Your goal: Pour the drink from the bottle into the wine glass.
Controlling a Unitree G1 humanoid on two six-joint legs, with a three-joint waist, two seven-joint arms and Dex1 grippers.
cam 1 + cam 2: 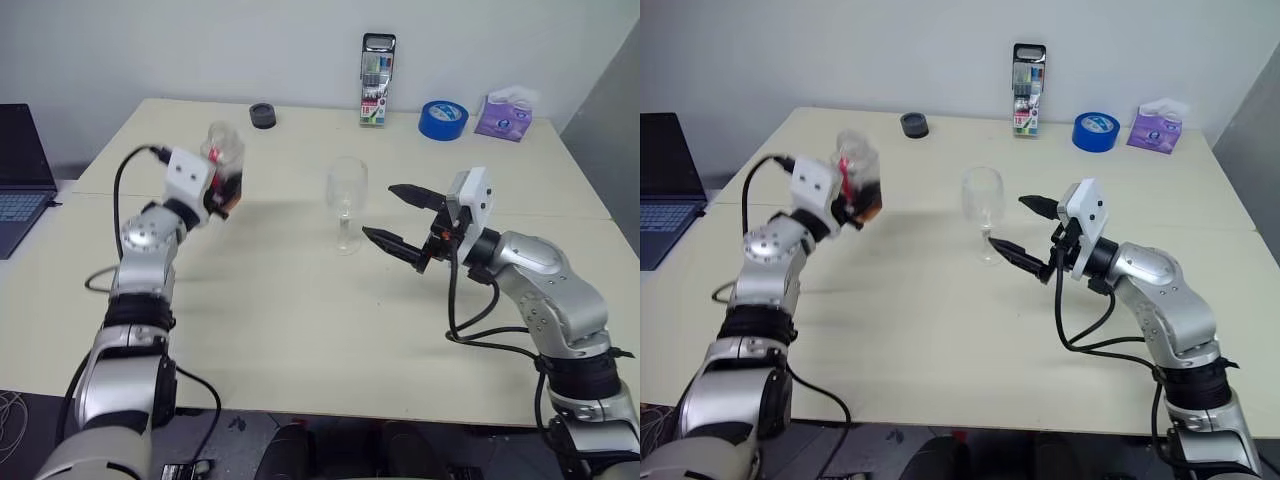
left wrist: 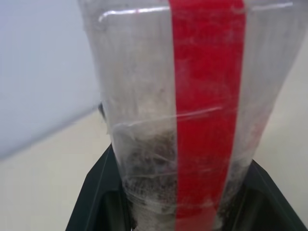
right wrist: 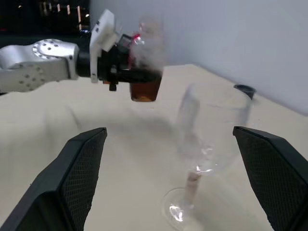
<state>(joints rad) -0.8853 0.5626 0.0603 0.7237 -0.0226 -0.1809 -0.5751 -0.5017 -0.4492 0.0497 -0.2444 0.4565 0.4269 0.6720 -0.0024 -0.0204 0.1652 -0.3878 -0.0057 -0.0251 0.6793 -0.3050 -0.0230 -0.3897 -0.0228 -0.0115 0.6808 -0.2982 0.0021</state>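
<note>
My left gripper (image 1: 224,188) is shut on the lower part of the bottle (image 1: 224,160), a clear squarish plastic one with a red strip (image 2: 207,96). It holds the bottle about upright in the air, above the table's left half. The drink (image 3: 146,90) is a dark reddish-brown layer in the bottle's bottom. The wine glass (image 1: 347,205) stands upright mid-table, to the right of the bottle and apart from it. My right gripper (image 1: 380,211) is open just right of the glass. Its fingers (image 3: 72,183) stop just short of the glass without touching it.
Along the table's far edge (image 1: 300,103) are a black lid (image 1: 263,115), a tall marker pack (image 1: 377,80), a blue tape roll (image 1: 443,120) and a purple tissue pack (image 1: 508,115). A laptop (image 1: 20,180) sits off the left side.
</note>
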